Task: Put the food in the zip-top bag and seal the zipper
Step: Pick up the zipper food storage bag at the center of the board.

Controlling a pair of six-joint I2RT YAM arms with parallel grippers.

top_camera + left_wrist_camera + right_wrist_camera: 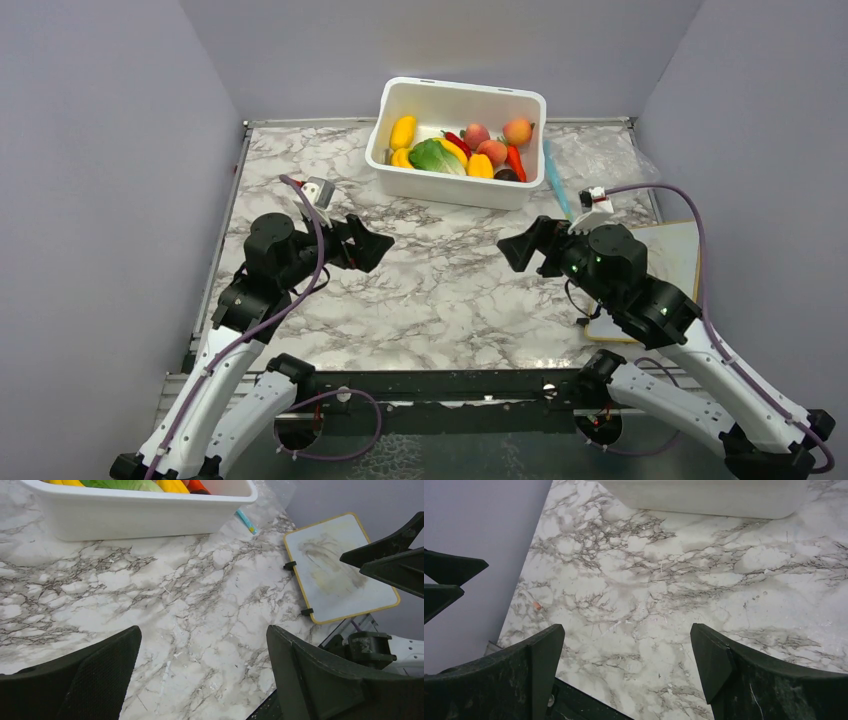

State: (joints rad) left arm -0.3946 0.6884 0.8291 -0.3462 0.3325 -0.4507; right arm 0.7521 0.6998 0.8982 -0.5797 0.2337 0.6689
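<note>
The food lies in a white tub [455, 190] at the back of the table: a green lettuce [432, 156], pink-orange peaches [491, 151], a yellow oval fruit [402, 131] and several other pieces. The clear zip-top bag [600, 152] lies flat to the tub's right, its light-blue zipper [555, 180] along the edge beside the tub. My left gripper [380, 243] and right gripper [510, 252] hover open over the table's middle, pointing at each other, both empty. In the left wrist view the left gripper [202, 640] spans bare marble; an end of the zipper [246, 521] shows past the tub [135, 515].
A yellow-rimmed whiteboard [672, 258] lies at the table's right edge, under my right arm, and shows in the left wrist view as the whiteboard [340, 570]. Grey walls close in the table on three sides. In the right wrist view the right gripper [626, 640] hangs over marble, near the tub [704, 497].
</note>
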